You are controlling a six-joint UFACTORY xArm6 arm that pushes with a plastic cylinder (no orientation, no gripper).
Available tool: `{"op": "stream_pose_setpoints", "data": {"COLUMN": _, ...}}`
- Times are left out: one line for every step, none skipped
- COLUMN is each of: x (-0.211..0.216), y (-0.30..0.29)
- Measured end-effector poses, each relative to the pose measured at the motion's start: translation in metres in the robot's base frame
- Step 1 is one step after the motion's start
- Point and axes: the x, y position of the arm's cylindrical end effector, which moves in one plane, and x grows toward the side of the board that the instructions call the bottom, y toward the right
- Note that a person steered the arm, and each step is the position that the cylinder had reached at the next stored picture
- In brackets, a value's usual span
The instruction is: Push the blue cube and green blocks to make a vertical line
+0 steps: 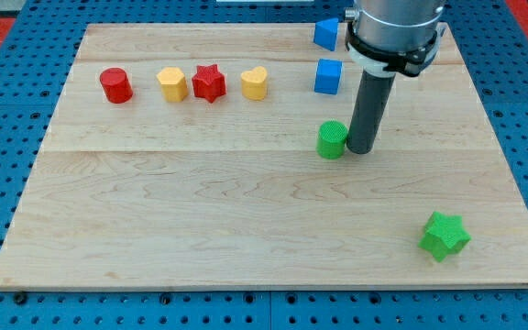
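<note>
A blue cube [328,76] sits near the view's top, right of centre. Another blue block [325,34] lies above it at the board's top edge. A green cylinder [332,139] stands below the cube, roughly in line with it. A green star [445,236] lies apart at the view's lower right. My tip [361,149] rests on the board just right of the green cylinder, touching or nearly touching it, and below and right of the blue cube.
A row near the view's top left holds a red cylinder [115,85], a yellow hexagon [171,83], a red star [209,82] and a yellow heart [255,83]. The wooden board [200,211] lies on a blue pegboard surface.
</note>
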Motion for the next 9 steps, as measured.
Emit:
{"op": "stream_pose_setpoints", "data": {"x": 0.028, "y": 0.026}}
{"op": "stream_pose_setpoints", "data": {"x": 0.126, "y": 0.109}}
{"op": "stream_pose_setpoints", "data": {"x": 0.178, "y": 0.133}}
{"op": "stream_pose_setpoints", "data": {"x": 0.179, "y": 0.111}}
{"op": "stream_pose_setpoints", "data": {"x": 0.149, "y": 0.062}}
{"op": "stream_pose_setpoints", "data": {"x": 0.126, "y": 0.009}}
{"op": "stream_pose_setpoints", "data": {"x": 0.133, "y": 0.012}}
{"op": "stream_pose_setpoints", "data": {"x": 0.133, "y": -0.004}}
{"op": "stream_pose_setpoints", "data": {"x": 0.134, "y": -0.013}}
